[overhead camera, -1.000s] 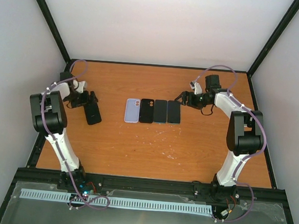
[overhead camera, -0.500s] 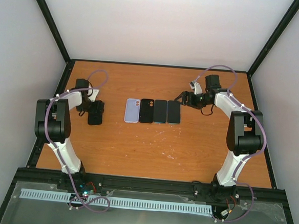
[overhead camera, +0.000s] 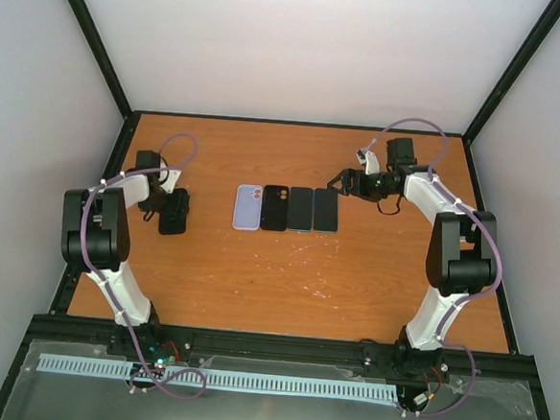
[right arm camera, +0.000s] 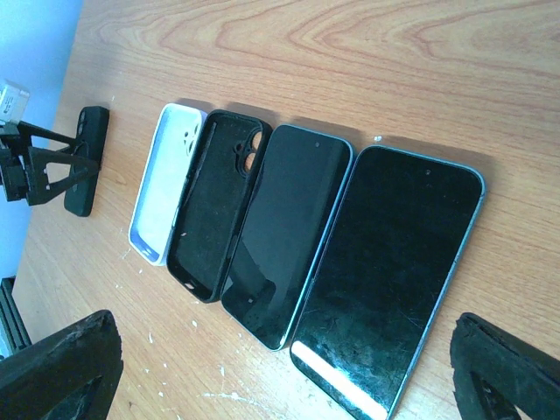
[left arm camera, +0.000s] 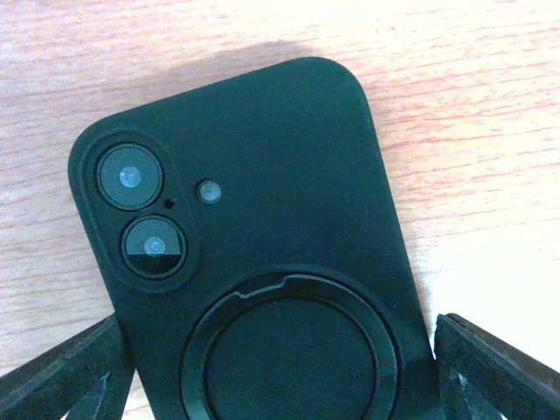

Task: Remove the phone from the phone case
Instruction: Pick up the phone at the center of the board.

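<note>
1. Left arm [overhead camera: 94,226] folded by the tabletop's [overhead camera: 352,273] left edge, left gripper [overhead camera: 172,212] down low, fingers [left arm camera: 61,376] spread wide.
2. Right arm [overhead camera: 455,246] stretched inward from the right edge, right gripper [overhead camera: 342,185] gaping.

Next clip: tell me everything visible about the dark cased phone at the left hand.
The cased phone lies back up, flat on the wooden table, towards its left side. It has a matte dark case, rounded corners, two lenses, a small flash and a circular ring on the back. The left hand straddles its sides; contact is unclear.
</note>
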Available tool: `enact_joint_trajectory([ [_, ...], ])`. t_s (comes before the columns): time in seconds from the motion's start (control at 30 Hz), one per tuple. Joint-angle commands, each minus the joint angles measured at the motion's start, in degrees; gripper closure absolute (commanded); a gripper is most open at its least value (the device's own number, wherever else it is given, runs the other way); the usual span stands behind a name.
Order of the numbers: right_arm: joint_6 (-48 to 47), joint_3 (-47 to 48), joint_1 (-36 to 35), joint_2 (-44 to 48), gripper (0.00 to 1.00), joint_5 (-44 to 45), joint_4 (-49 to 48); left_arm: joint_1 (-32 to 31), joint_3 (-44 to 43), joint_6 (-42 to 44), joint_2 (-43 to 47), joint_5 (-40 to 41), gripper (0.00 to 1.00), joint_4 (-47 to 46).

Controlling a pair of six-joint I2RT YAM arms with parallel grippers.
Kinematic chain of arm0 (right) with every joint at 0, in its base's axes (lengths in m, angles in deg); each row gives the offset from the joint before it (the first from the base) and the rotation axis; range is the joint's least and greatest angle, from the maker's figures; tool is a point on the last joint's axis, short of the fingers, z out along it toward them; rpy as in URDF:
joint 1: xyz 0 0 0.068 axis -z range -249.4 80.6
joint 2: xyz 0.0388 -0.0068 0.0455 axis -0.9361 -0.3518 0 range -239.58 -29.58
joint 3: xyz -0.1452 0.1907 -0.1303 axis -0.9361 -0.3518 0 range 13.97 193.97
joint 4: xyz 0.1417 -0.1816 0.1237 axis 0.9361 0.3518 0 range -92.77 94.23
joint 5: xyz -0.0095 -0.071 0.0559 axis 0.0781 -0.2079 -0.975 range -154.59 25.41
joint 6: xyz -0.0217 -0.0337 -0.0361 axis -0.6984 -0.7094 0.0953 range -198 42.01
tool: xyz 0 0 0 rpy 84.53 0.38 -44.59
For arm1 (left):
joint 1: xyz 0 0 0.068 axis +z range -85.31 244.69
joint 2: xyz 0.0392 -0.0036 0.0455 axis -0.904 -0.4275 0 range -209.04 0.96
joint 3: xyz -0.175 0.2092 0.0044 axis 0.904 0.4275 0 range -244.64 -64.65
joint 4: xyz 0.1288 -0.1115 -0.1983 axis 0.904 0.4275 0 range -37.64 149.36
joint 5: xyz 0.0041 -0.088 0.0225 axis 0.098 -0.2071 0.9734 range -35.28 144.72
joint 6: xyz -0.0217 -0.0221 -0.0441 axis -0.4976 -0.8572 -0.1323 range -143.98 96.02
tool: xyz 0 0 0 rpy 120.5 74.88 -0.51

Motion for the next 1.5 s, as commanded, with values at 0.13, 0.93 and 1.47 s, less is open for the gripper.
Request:
enact_joint_trajectory([
  [0.13, -1.0, -0.4, 0.2, 2.6, 0.00, -0.4, -0.6, 0.6, 2.2, 1.2, -4.4, 5.6, 0.11, 5.1],
  [0.93, -0.6, 0.7, -0.2, 4.3, 0.00, -3.6, -2.5, -2.8, -1.0, 1.5, -0.3, 3.7, 0.50, 2.7],
  [1.47, 0.6, 1.4, -2.8, 4.9, 0.00, -6.5, -4.7, -6.5, -2.3, 2.1, 8.3, -1.7, 0.61, 4.0],
])
